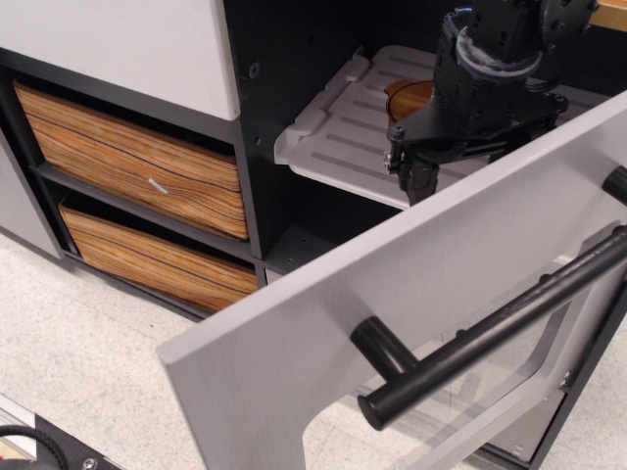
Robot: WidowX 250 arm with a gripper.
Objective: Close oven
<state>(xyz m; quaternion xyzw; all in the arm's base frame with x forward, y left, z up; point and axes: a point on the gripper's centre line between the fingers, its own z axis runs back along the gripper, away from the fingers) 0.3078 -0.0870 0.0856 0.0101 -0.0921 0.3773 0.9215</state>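
The oven's light-grey door hangs partly open and slants across the foreground. Its black bar handle and clear window face me. Behind it lies the dark-grey oven cavity, with the white ribbed tray pulled partway out. My black gripper hangs over the tray, just behind the door's upper edge, with its fingertips down at that edge. The door hides the tips, so I cannot tell whether they are open or shut, or whether they touch the door.
A round brown object sits on the tray behind the gripper. Two wood-grain drawers are stacked to the left under a white panel. A speckled floor runs below.
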